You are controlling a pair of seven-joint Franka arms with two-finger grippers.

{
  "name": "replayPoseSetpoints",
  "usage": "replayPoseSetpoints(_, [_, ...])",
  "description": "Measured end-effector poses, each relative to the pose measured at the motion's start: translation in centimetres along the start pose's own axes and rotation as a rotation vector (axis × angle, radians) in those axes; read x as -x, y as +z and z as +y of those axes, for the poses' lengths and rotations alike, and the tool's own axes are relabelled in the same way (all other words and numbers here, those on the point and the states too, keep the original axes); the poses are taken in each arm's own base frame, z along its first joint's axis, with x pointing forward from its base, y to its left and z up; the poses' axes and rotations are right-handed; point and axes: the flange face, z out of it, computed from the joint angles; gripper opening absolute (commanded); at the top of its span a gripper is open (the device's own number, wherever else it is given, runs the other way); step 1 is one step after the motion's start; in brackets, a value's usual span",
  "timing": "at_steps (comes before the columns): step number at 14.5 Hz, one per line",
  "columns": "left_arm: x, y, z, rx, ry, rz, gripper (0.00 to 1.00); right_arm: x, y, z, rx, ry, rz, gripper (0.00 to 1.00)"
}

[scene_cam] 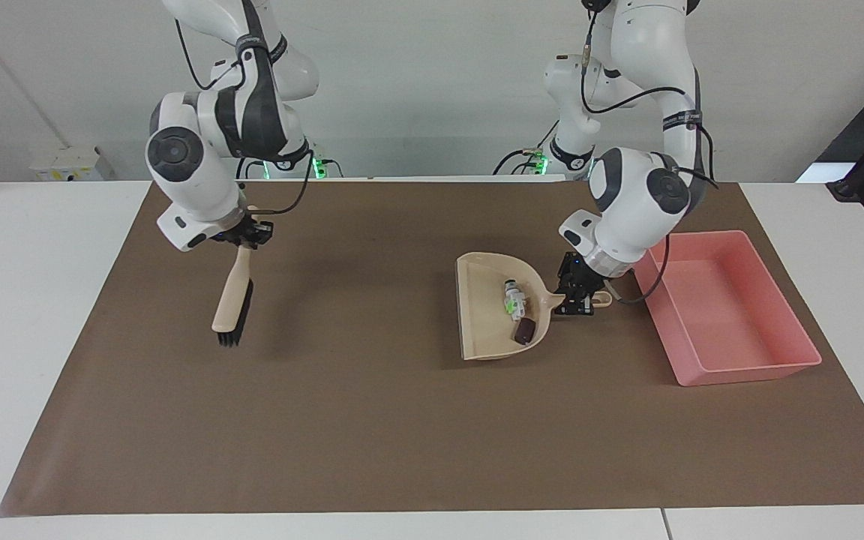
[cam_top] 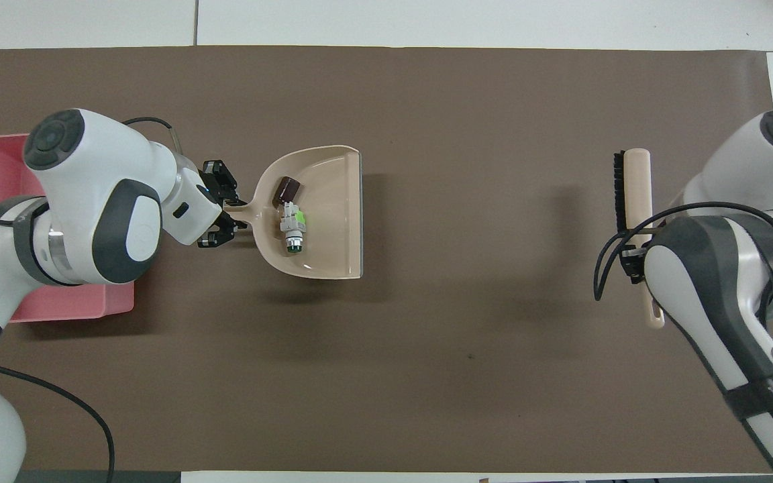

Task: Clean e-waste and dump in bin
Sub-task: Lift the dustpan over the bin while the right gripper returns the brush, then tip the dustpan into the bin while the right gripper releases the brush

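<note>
Two e-waste pieces in one beige dustpan (scene_cam: 486, 319): white component (scene_cam: 512, 298), dark block (scene_cam: 526, 330). Left gripper (scene_cam: 576, 294) clamped on dustpan handle, beside one pink bin (scene_cam: 732, 373). Right gripper (scene_cam: 246, 234) closed on one brush (scene_cam: 232, 300), above mat (scene_cam: 372, 420) at right arm's end.
</note>
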Motion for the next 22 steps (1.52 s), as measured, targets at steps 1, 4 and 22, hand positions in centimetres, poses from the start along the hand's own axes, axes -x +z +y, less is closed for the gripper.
replayPoseSetpoints(1, [1.3, -1.5, -0.6, 0.008, -0.026, 0.019, 0.00, 0.1, 1.3, 2.3, -0.006, -0.008, 0.009, 0.00])
replayPoseSetpoints(4, [6.3, -5.7, -2.7, 0.033, -0.099, 0.051, 0.00, 1.2, 5.3, 7.5, -0.012, -0.012, -0.009, 0.00])
replayPoseSetpoints(22, [37.3, -21.5, -0.3, -0.118, -0.195, -0.314, 0.00, 1.3, 10.6, 11.5, -0.037, -0.062, -0.070, 1.00])
